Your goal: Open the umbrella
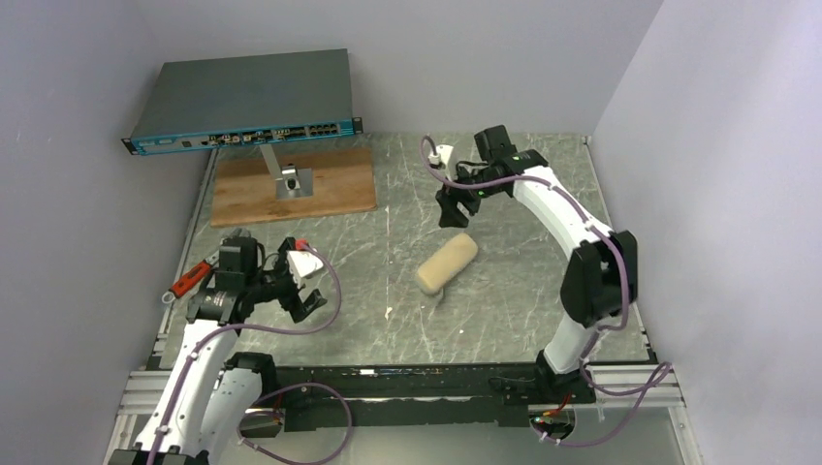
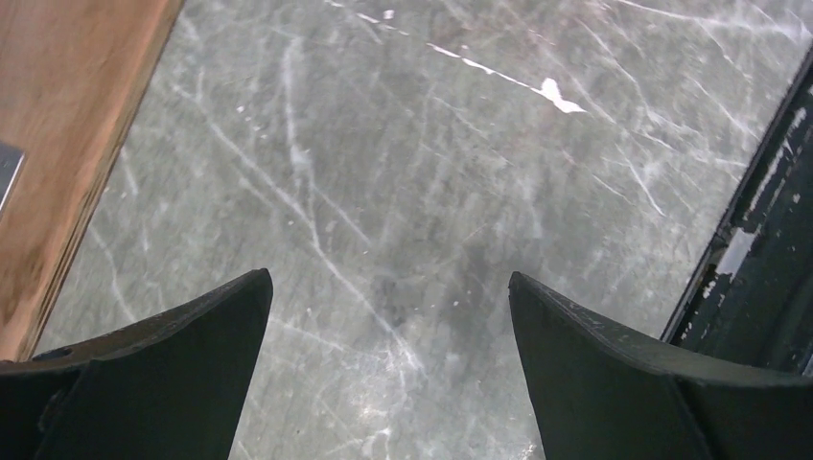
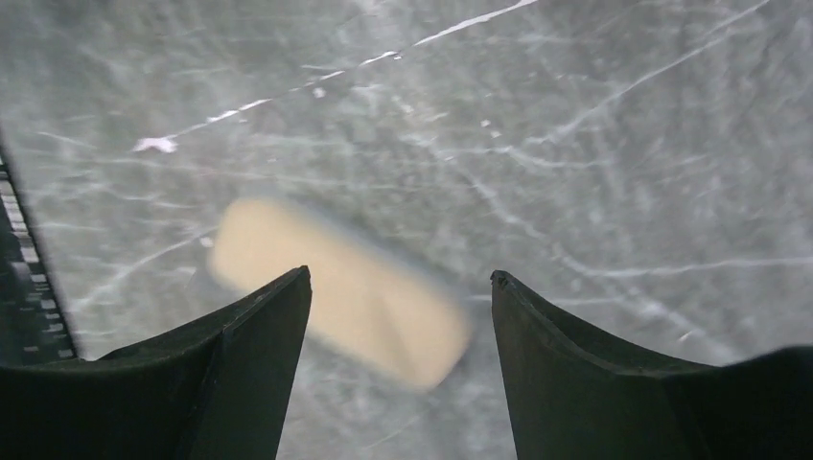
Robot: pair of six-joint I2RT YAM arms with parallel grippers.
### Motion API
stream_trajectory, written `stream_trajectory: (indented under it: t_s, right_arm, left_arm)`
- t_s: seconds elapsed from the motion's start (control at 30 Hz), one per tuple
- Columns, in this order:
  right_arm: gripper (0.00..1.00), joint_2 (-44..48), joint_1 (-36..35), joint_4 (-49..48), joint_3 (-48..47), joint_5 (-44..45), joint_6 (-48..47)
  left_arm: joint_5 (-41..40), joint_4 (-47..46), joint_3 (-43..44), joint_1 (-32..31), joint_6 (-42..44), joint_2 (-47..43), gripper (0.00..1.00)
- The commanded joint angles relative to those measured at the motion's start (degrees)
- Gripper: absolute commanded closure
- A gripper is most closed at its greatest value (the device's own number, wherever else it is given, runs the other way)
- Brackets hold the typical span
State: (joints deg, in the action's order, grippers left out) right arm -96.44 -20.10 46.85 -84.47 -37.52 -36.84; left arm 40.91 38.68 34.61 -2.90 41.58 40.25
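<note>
Umbrella (image 1: 447, 263): bundled cream oblong, lying slantwise mid-frame on the table (image 1: 523, 291), touching neither arm.
Right gripper (image 1: 454, 211): jaws parted, holding nothing, just above the umbrella's upper end; its wrist view is blurred.
Left gripper (image 1: 302, 294): jaws wide, empty, lower left.
Open room: bare marble all round the umbrella; wooden board (image 1: 334, 189) well apart, upper left.
Writing: grey box (image 1: 242, 97), front panel too small to read.

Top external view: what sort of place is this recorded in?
Probably a lab robot cell, not a home: plain grey walls box in a marble-patterned table, with a rack-style network unit at its back left.
</note>
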Motion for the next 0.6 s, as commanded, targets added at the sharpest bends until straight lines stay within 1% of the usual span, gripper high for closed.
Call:
stream_trajectory:
  t_s: [0.0, 0.07, 0.13, 0.17, 0.2, 0.3, 0.4, 0.5, 0.57]
  right_arm:
    - [0.28, -9.1, -0.4, 3.1, -5.8, 2.7, -11.9]
    - [0.27, -10.7, -0.4, 5.5, -5.7, 2.7, -17.0]
    - [0.24, -9.8, -0.5, 6.1, -1.7, 3.3, -21.8]
    - [0.15, -8.5, -0.6, 5.5, 1.0, 4.0, -23.9]
    - [0.1, -6.8, -0.7, 4.0, 4.2, 4.8, -25.9]
    - [0.02, -1.5, -0.9, 0.2, 10.9, 5.5, -30.8]
    - [0.01, 0.4, -1.6, -0.6, 12.5, 6.5, -32.9]
    - [0.0, -0.9, -1.7, 1.8, 9.6, 5.8, -34.1]
    - [0.0, -1.4, -1.7, 0.7, 7.9, 6.6, -33.7]
  left_arm:
    - [-2.1, -2.1, -0.9, -4.7, 3.1, -1.1, 0.01]
    - [-3.1, -2.1, -0.6, -6.8, 3.4, -0.7, 0.02]
    - [-3.9, -2.1, -0.1, -8.2, 3.6, -0.1, 0.04]
    - [-4.0, -2.2, 0.2, -8.5, 3.7, 0.1, 0.04]
    - [-3.9, -2.1, 0.5, -8.5, 3.9, 0.3, 0.04]
    - [-3.6, -1.9, 0.6, -8.6, 5.4, -0.1, 0.01]
    - [-4.2, -2.4, 0.1, -8.7, 5.8, -1.0, 0.0]
    - [-5.0, -1.8, 0.2, -8.8, 5.9, -1.3, 0.0]
    - [-5.6, -1.5, 0.4, -8.8, 6.0, -1.5, 0.0]
